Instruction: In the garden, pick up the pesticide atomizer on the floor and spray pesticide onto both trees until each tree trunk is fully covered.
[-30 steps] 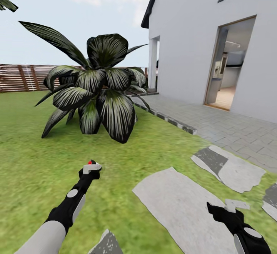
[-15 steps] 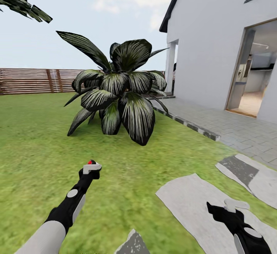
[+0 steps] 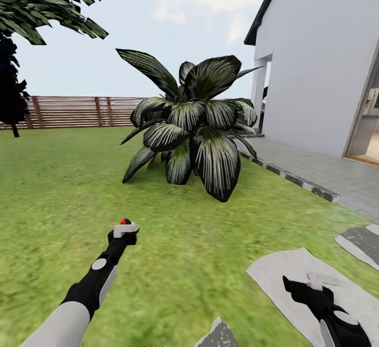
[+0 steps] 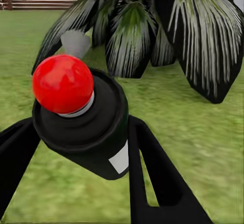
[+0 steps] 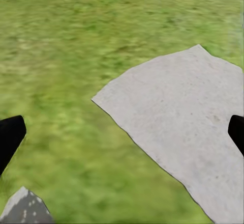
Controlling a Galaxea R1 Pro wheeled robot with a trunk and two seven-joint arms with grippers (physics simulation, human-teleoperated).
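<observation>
Left hand [image 3: 123, 230] clamped, right hand [image 3: 310, 285] spread.

Green lawn [image 3: 63, 189], slatted wooden fence [image 3: 79, 111], white house wall [image 3: 316, 73], grey paving [image 3: 337, 171], broad striped-leaf plant [image 3: 195, 126], cloudy sky.

Bright, even daylight fills the scene, with a soft shadow on the grass [image 3: 173, 189] under the broad-leaved plant [image 3: 195, 126]. The right wrist view's turf is smeared and blurry; straight lines lean at the head view's edges.
</observation>
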